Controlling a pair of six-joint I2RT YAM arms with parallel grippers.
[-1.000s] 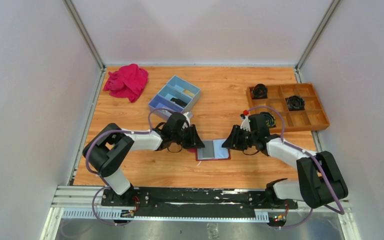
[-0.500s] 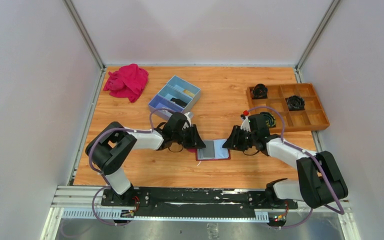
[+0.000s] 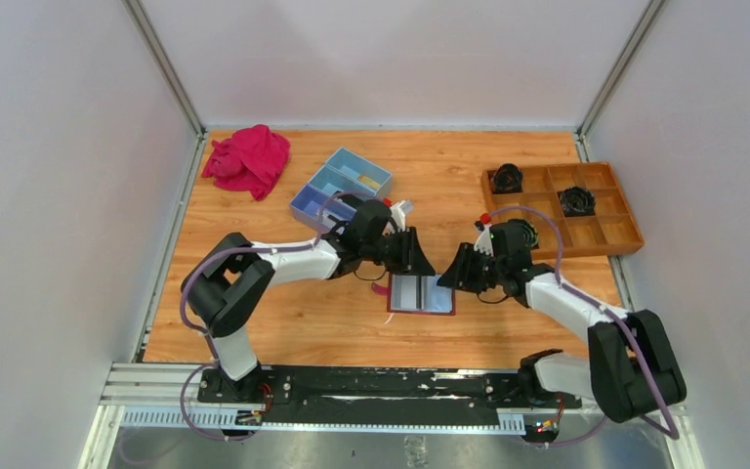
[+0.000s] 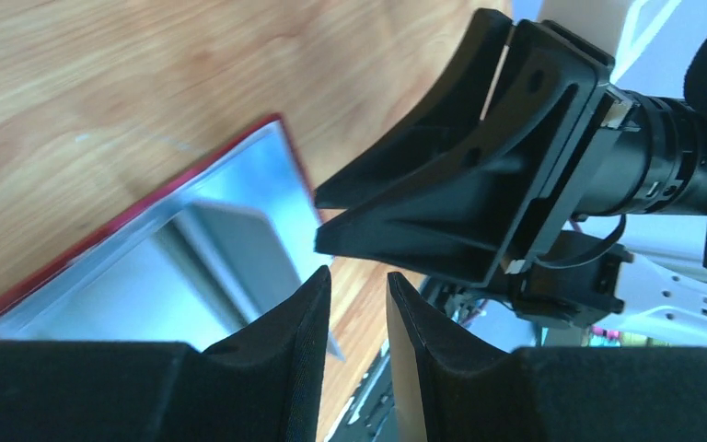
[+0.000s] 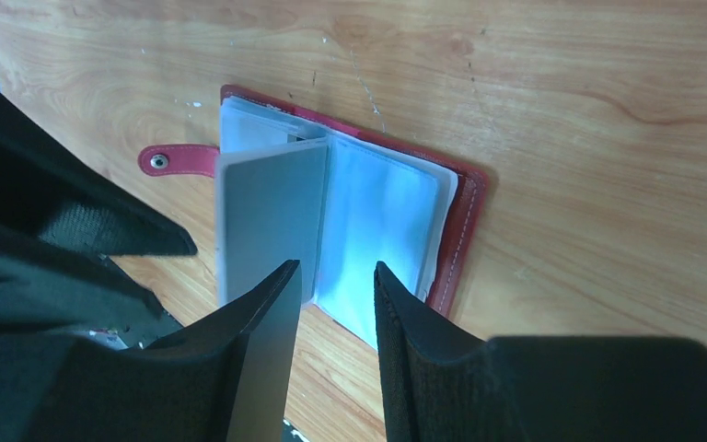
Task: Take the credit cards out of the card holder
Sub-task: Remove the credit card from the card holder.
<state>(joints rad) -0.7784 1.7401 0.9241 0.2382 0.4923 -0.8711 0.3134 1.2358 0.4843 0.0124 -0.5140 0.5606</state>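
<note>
The dark red card holder (image 3: 422, 297) lies open on the wooden table between my two grippers. In the right wrist view its red edge (image 5: 465, 216) frames see-through pockets, and a grey credit card (image 5: 272, 221) sits in the left leaf, which stands nearly upright. The pink-red tab strap (image 5: 179, 159) points left. My left gripper (image 3: 420, 264) hovers over the holder's far edge, slightly open and empty (image 4: 357, 276). My right gripper (image 3: 446, 279) is at the holder's right edge, open and empty (image 5: 336, 269). Other cards are hidden in the pockets.
A blue three-compartment box (image 3: 342, 186) stands just behind the left arm. A pink cloth (image 3: 247, 159) lies at the back left. A wooden divided tray (image 3: 635, 234) with black items (image 3: 577, 200) stands at the right.
My left gripper has moved right and back, from the holder's left edge to over its far edge. A grey leaf of the holder now stands up. The right gripper has barely moved.
</note>
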